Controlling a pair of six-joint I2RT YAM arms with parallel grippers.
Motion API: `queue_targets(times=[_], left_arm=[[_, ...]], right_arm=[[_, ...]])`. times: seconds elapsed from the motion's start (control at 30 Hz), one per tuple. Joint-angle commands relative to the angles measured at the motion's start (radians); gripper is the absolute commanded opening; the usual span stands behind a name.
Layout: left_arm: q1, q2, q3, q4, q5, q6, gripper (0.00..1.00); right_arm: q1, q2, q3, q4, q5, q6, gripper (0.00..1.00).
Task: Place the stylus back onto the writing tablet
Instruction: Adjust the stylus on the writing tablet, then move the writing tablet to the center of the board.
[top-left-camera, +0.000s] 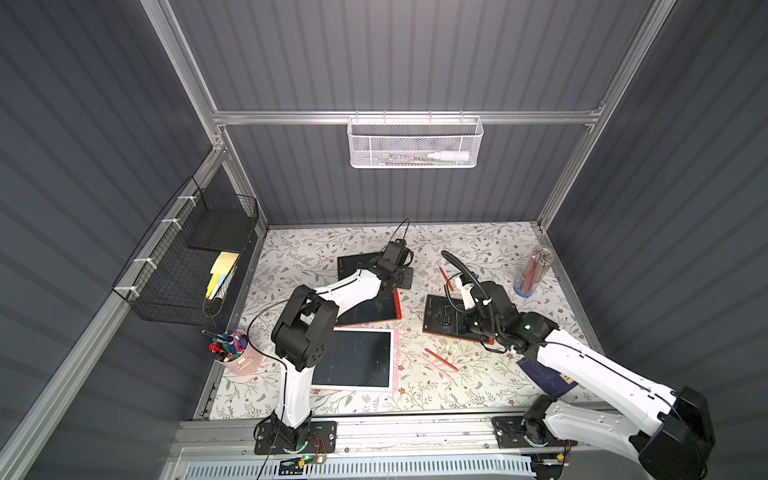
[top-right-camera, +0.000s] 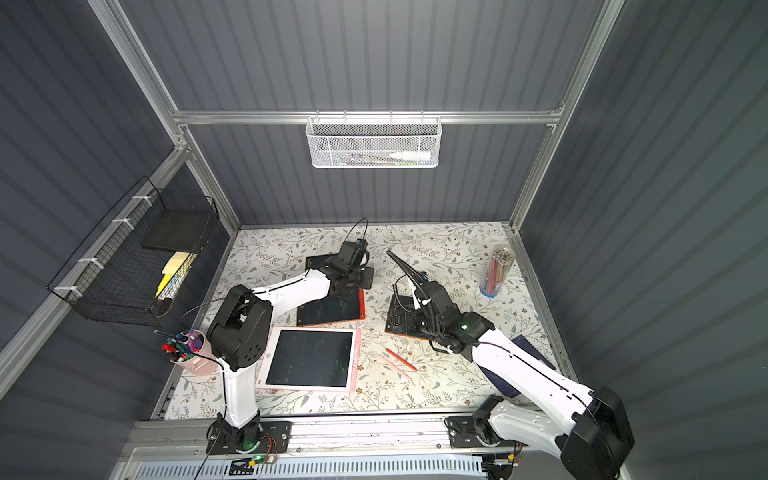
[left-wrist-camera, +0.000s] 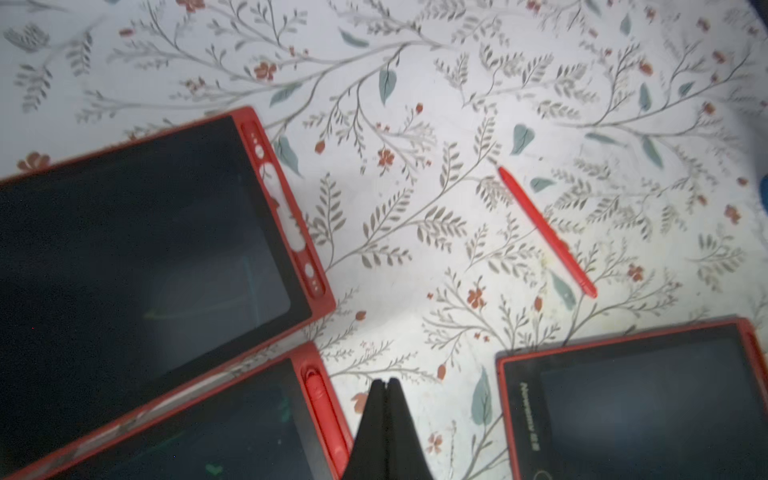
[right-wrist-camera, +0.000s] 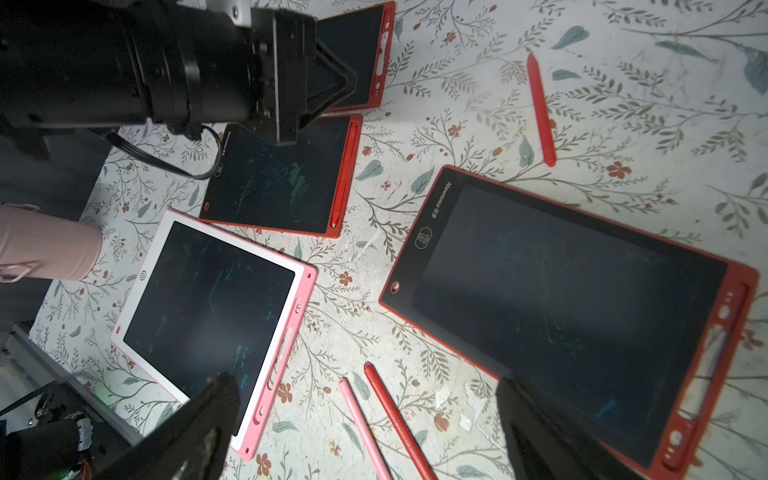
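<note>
Three red writing tablets and one pink tablet (right-wrist-camera: 208, 307) lie on the floral table. The middle red tablet (right-wrist-camera: 274, 183) has a red stylus (left-wrist-camera: 320, 399) docked in its edge slot. The back tablet (left-wrist-camera: 137, 249) and the right tablet (right-wrist-camera: 561, 303) show empty slots. One loose red stylus (left-wrist-camera: 546, 230) lies behind the right tablet. Another red stylus (right-wrist-camera: 395, 419) and a pink stylus (right-wrist-camera: 361, 428) lie side by side in front of it. My left gripper (left-wrist-camera: 384, 380) hovers shut and empty beside the middle tablet. My right gripper (right-wrist-camera: 365, 399) hangs open above those two styluses.
A pink cup of markers (top-left-camera: 235, 353) stands at the front left and a clear jar of coloured pencils (top-left-camera: 534, 272) at the back right. A black wire basket (top-left-camera: 195, 257) hangs on the left wall, a white mesh basket (top-left-camera: 415, 143) on the back rail.
</note>
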Motion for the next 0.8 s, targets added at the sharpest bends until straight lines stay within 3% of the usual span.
queue_targets(times=[0.0,0.3,0.43,0.67,0.77], left_arm=[[0.020,-0.038,0.029,-0.010,0.019,-0.012,0.00],[0.152,-0.199,-0.044,0.150,0.139,0.047,0.00],[0.181,-0.243,-0.042,0.235,0.168,0.096,0.14],[0.200,-0.325,-0.057,0.400,0.207,0.110,0.81],[0.201,-0.363,-0.100,0.492,0.215,0.123,0.97]], right_arm=[[-0.002,-0.028,0.021,-0.042,-0.020,-0.018,0.97],[0.003,0.025,0.029,0.012,-0.152,0.065,0.94],[0.011,0.099,0.017,0.087,-0.153,0.144,0.88],[0.041,0.286,0.078,0.171,-0.177,0.236,0.85],[0.047,0.353,0.113,0.183,-0.161,0.262,0.86]])
